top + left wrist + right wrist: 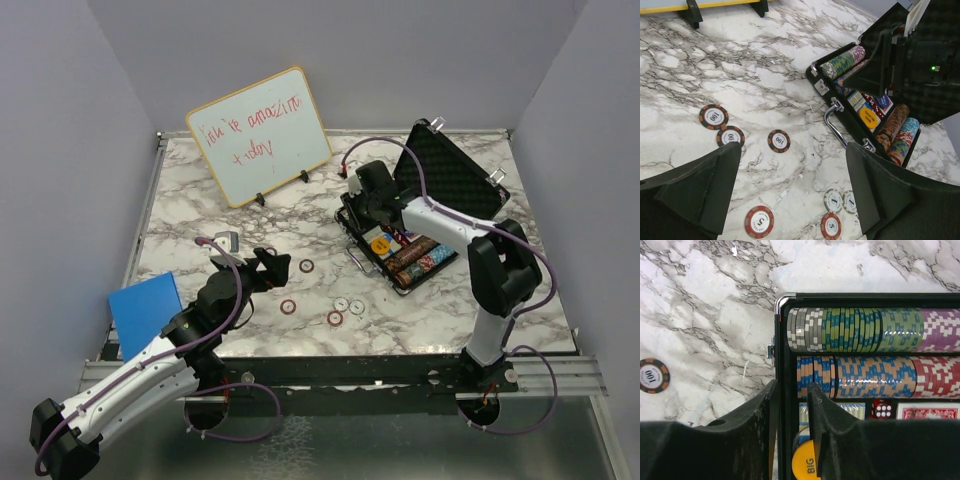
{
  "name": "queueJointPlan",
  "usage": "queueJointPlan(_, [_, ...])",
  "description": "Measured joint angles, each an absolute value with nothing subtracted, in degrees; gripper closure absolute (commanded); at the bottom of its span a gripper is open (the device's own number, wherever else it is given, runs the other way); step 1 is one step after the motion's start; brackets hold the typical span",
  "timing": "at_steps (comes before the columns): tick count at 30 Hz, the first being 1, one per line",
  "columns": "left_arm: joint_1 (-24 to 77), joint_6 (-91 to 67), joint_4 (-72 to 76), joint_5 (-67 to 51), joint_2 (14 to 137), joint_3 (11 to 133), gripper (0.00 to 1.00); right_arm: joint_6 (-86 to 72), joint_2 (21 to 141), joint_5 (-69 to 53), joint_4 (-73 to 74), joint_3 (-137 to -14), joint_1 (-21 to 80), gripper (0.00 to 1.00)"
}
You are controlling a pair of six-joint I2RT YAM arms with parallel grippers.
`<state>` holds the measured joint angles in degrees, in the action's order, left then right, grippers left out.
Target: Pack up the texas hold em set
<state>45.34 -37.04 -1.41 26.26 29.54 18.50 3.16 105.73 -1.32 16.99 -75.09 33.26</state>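
left gripper (268,264) near-left, fingers spread wide, empty | loose poker chips (779,140) on marble just ahead | briefcase (455,170) open right-rear, chip rows (860,330) inside | right gripper (792,395) astride its end wall, fingers slightly apart | whiteboard (262,135) far left

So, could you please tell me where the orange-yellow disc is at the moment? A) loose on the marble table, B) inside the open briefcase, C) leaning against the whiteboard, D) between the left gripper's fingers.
B: the left wrist view shows the orange-yellow disc lying inside the open briefcase, next to the rows of poker chips, not out on the table.
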Motion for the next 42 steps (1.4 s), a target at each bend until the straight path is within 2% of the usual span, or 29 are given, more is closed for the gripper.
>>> queueJointPlan(5, [45.34, -37.06, -1.45, 26.28, 29.54, 18.50, 0.07, -0.64, 101.75, -1.19, 20.14, -75.09, 33.26, 0.57])
queueJointPlan(9, [45.34, -37.26, -1.54, 26.37, 29.52, 18.50, 0.06, -4.49, 96.75, -1.26, 23.94, -74.48, 33.71, 0.42])
queueJointPlan(14, [45.34, -37.69, -1.61, 26.55, 29.54, 18.50, 0.01, -9.47, 89.45, -1.39, 28.80, -69.78, 36.67, 0.34])
queueJointPlan(24, [45.34, -38.74, -2.52, 28.82, 29.85, 18.52, 0.01, -21.23, 89.01, 3.53, 35.73, -64.38, 51.46, 0.30])
queueJointPlan(32, [45.34, -40.18, -2.94, 29.08, 29.85, 18.52, 0.01, -29.58, 93.01, 6.11, 37.45, -60.64, 51.53, 0.30])
queueJointPlan(42, [45.34, -40.95, -2.81, 29.06, 30.70, 18.52, 0.01, -28.64, 97.76, 4.36, 38.65, -58.98, 52.51, 0.32])
